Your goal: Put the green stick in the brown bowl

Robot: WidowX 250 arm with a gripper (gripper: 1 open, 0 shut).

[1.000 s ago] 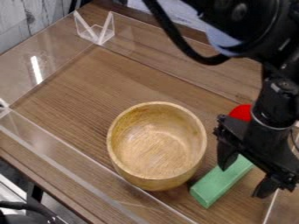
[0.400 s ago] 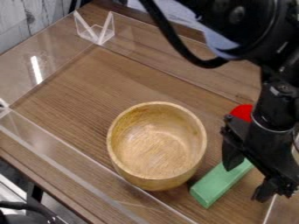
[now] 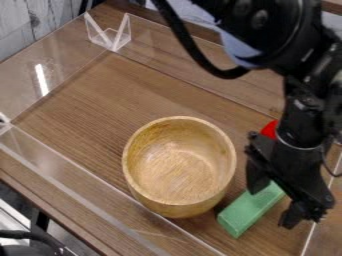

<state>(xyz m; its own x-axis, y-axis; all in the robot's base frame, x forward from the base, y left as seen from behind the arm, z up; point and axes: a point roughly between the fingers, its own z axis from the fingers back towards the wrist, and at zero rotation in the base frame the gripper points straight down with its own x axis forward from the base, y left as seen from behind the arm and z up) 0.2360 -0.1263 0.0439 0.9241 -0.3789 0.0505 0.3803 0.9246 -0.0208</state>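
The green stick (image 3: 249,212), a flat light-green block, lies on the wooden table just right of the brown bowl (image 3: 179,165), at the front right. My gripper (image 3: 282,196) points down over the stick's far end, open, one finger on each side of it. The upper end of the stick is partly hidden behind the fingers (image 3: 257,175). The bowl is round, light wood, and holds nothing.
A red toy (image 3: 274,129) sits behind the gripper, mostly hidden by the arm. Clear plastic walls (image 3: 54,165) run along the table's left and front edges, and a clear stand (image 3: 107,32) is at the far back left.
The gripper has sunk slightly and shifted a little left over the stick, with a small roll of the wrist. The stick and bowl have not moved.
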